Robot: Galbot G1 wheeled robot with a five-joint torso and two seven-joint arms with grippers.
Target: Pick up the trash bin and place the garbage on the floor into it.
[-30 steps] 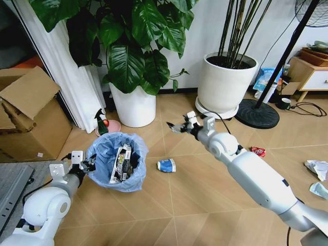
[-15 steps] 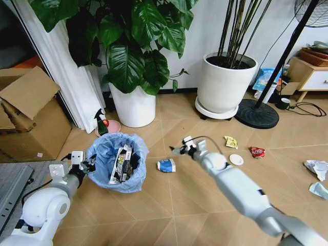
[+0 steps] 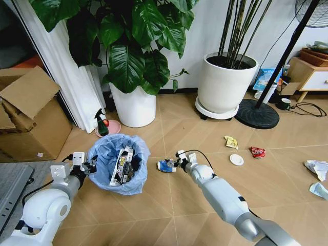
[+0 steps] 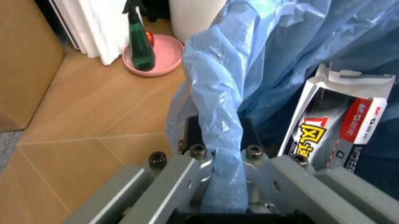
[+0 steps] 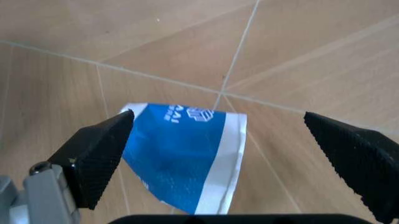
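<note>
Right gripper (image 5: 218, 154) spread wide over blue-white wrapper (image 3: 166, 165), left gripper (image 4: 224, 163) pinching trash bin (image 3: 119, 163) liner.

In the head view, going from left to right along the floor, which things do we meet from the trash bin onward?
trash bin → blue-white wrapper at the right gripper → yellow wrapper → white round lid → red wrapper → crumpled white tissue

A brown cardboard box (image 3: 28, 115) stands open beside white curtains (image 3: 66, 72). A green spray bottle (image 3: 101, 123) sits on a pink dish (image 3: 111, 127), near two white plant pots (image 3: 134, 106).
</note>
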